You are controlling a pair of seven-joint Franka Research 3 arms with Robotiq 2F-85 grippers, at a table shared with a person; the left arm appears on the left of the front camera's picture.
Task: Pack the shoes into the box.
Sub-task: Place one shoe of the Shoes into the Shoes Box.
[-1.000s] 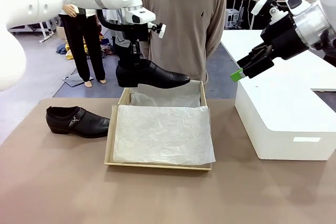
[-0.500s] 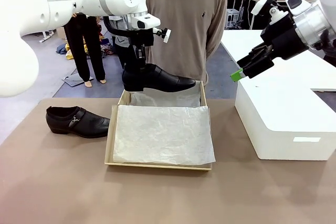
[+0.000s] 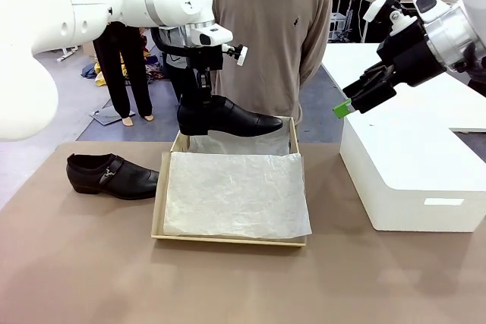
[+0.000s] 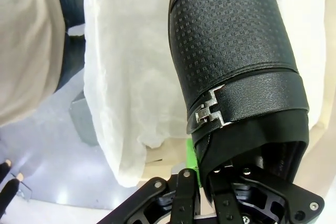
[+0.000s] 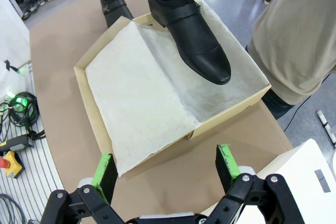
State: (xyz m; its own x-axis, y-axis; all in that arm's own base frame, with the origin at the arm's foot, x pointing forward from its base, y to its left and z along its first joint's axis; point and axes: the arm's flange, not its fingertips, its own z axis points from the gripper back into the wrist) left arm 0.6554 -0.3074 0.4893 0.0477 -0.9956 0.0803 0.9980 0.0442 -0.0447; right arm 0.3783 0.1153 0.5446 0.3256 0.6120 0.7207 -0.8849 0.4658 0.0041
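Observation:
One glossy black shoe [image 3: 228, 117] hangs level above the far end of the box [image 3: 159, 210], toe pointing right. My left gripper [image 3: 203, 95] is shut on its heel rim from above. In the left wrist view the shoe [image 4: 231, 51] shows its buckled strap, with the gripper [image 4: 202, 166] clamped on the collar and white tissue below. The second shoe [image 3: 112, 175] lies on the table left of the box. My right gripper [image 3: 343, 109] is open in the air to the right, holding nothing. From the right wrist I see the box [image 5: 84, 93], the held shoe [image 5: 189, 35] and the other shoe [image 5: 113, 6].
A person [image 3: 269, 36] in a beige sweater stands close behind the box at the far edge. A large white box [image 3: 414, 165] takes up the table's right side. White tissue paper [image 3: 235, 195] covers most of the cardboard box's inside.
My left arm has carried the shoe a little to the right and down, over the box's far end. The right arm and the shoe on the table have not moved.

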